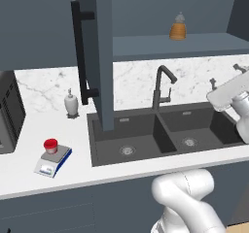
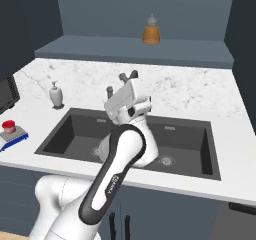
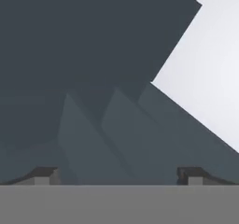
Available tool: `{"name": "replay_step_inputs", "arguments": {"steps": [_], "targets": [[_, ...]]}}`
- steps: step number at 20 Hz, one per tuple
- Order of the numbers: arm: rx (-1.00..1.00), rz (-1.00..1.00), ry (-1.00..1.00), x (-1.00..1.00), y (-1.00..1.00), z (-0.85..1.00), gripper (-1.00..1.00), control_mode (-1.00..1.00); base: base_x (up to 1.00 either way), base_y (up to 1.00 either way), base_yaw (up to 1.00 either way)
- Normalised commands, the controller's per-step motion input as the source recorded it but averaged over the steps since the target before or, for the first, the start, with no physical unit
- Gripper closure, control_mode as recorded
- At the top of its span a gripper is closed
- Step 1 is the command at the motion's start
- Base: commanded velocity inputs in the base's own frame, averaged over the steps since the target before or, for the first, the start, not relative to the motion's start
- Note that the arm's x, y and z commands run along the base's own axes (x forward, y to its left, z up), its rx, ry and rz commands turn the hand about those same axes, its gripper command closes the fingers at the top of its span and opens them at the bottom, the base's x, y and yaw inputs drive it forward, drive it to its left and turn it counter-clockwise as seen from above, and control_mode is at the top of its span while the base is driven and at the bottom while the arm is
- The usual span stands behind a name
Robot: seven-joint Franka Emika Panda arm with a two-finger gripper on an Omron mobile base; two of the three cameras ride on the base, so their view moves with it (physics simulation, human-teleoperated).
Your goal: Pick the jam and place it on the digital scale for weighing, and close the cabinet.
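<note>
Start at the far left of your left base view: the dark microwave sits at the edge of the bench. Just right of it the digital scale lies flat, and the jam stands upright on its grey platform, red lid up, well to the left of the fingers. The right base view catches that same pair only at its left border, the jam on the digital scale.

Next comes the white soap dispenser against the marble wall. Beside it the cabinet door stands swung out over the sink, edge-on to you, with its long black handle facing left. The right base view shows that door at its upper left edge and gives you the open shelf front-on, with the amber bottle on it, above and beyond the fingers.

The double sink and faucet sit mid-bench. In the left base view the arm's hand is cut off at the right edge, but the right base view shows the fingers raised above the sink, pointing up toward the back wall. Your hand view shows the two tips spread wide apart with nothing between them, the fingers released, facing a dark slate panel with a pale surface at upper right.
</note>
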Motion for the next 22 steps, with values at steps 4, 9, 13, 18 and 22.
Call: {"name": "replay_step_inputs", "arguments": {"steps": [4, 9, 13, 18, 22], "targets": [[0.05, -0.15, -0.06, 0.0, -0.98, 0.0, -1.0, -1.0, 0.0, 0.0, 0.0], [0.06, -0.22, -0.03, -0.01, -0.76, 0.02, -1.0, -1.0, 0.0, 0.0, 0.0], [0.0, -0.3, -0.04, -0.01, -0.66, -0.16, -1.0, -1.0, 0.0, 0.0, 0.0], [0.0, -0.18, -0.01, 0.21, -0.27, -0.26, -1.0, -1.0, 0.0, 0.0, 0.0], [0.0, 0.07, -0.11, 0.12, -0.21, -0.26, -1.0, -1.0, 0.0, 0.0, 0.0]]}}
